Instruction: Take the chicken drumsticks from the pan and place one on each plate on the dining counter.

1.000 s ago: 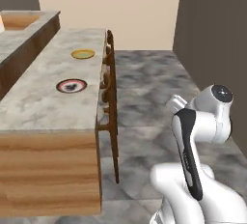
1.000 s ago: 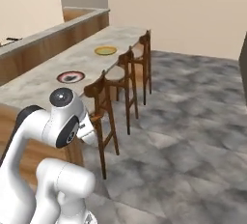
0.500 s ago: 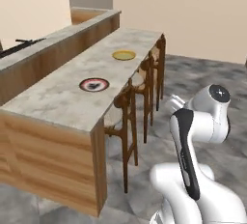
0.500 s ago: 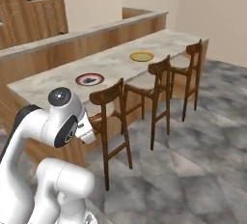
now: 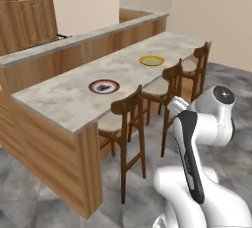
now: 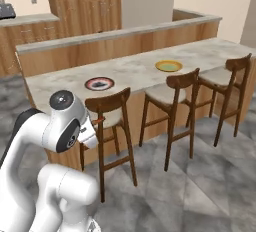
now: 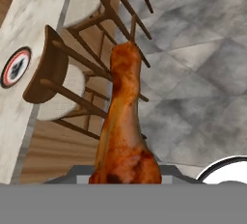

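Drumstick (image 7: 124, 131) juts straight out from the hand, clamped on it; plates (image 5: 104, 86) apart.

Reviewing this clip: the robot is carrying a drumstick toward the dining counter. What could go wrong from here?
The chicken drumstick sticks far out of the gripper, so it may slip or swing while the base drives. The chairs stand between the robot and the red-rimmed plate and the yellow plate, so the arm might clip a chair back when reaching.
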